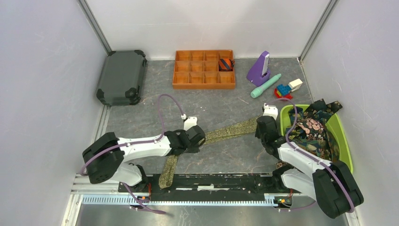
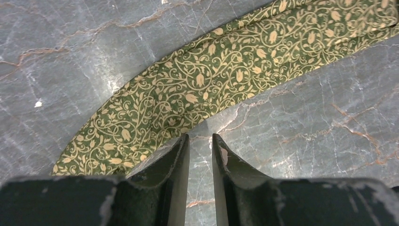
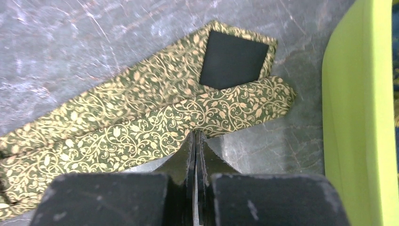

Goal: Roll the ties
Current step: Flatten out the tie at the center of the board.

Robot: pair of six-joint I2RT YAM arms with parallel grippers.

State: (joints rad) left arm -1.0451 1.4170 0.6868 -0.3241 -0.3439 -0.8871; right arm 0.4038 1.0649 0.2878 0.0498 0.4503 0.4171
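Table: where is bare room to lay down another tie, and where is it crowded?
Free: the stretch between the dark case, the orange tray and the olive tie. Crowded: the far right corner around the teal stick, and the green bin.

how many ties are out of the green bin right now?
2. A green tie lies flat on the table; a striped one, rolled, sits in the orange tray's right end. More ties are tangled in the bin, uncounted.
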